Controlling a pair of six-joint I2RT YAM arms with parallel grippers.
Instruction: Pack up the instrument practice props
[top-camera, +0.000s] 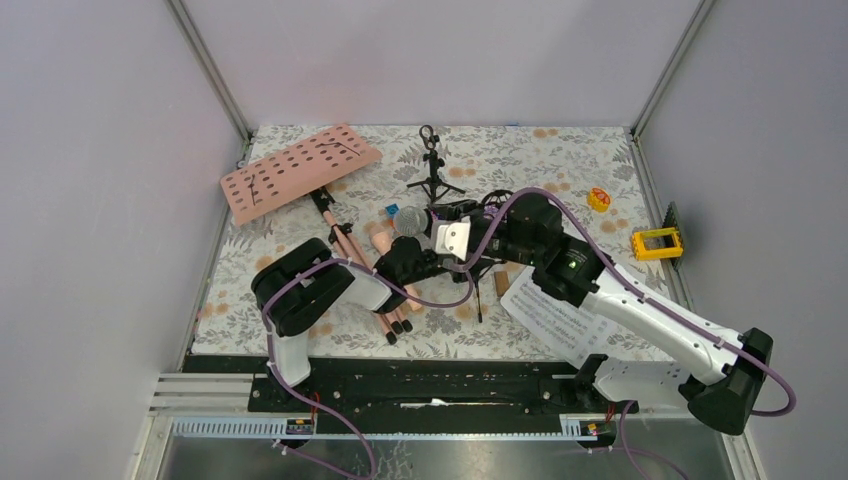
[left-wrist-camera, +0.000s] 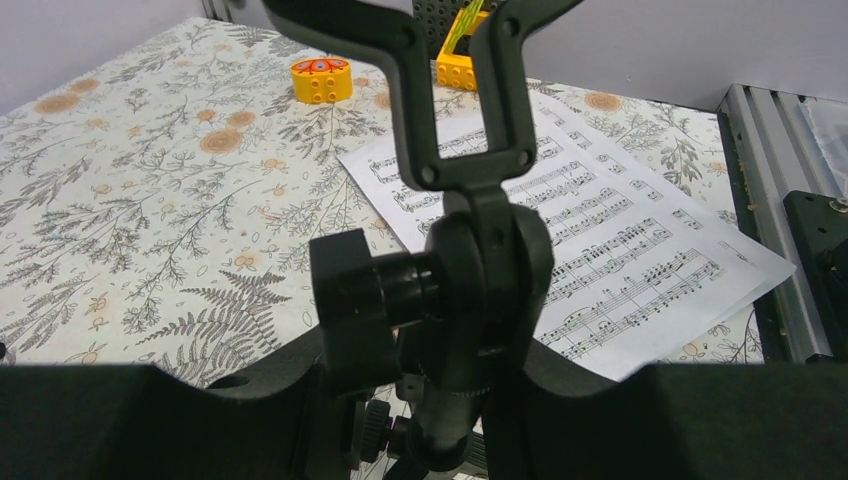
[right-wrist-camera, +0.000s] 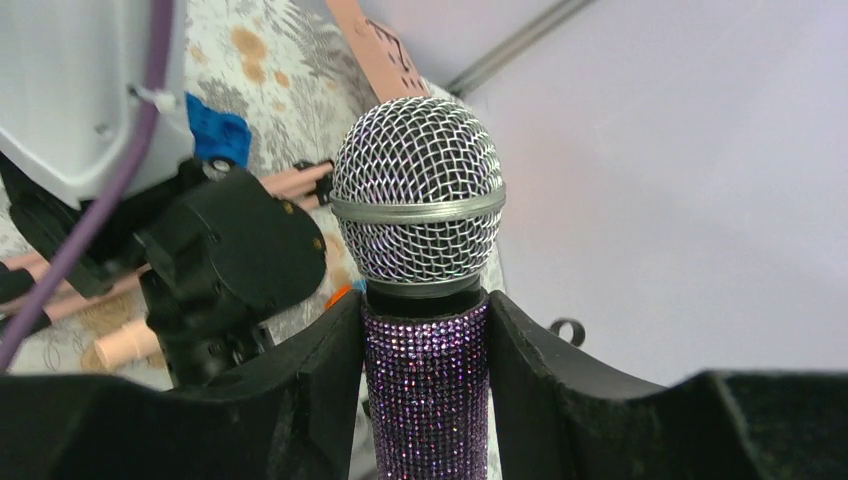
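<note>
- Sheet-music page (left-wrist-camera: 600, 230), at the table's (left-wrist-camera: 150, 200) near right edge: printed staves and notes; no words legible.
- Elsewhere: no readable text, brand or number.

- Purple glitter microphone with silver mesh head (right-wrist-camera: 418, 210): lower handle cut off by bottom edge of right wrist view. Flanks covered by right claw (right-wrist-camera: 425, 400) fingers. From above, little but head shows.
- Black forked microphone-stand clip (left-wrist-camera: 470, 260): fork tops cut by upper edge. Stem foot lost between left claw (left-wrist-camera: 440, 420) fingers.
- White printed sheet-music pages (left-wrist-camera: 620, 260): middle covered by clip. Overhead, one part under right arm (top-camera: 640, 310).
- Yellow toy block (left-wrist-camera: 455, 70): half behind fork.
- Small blue thing (right-wrist-camera: 215, 130): partly hidden, kind unclear.
- Pink tripod legs (top-camera: 392, 322): mid-length under left arm (top-camera: 300, 290).
</note>
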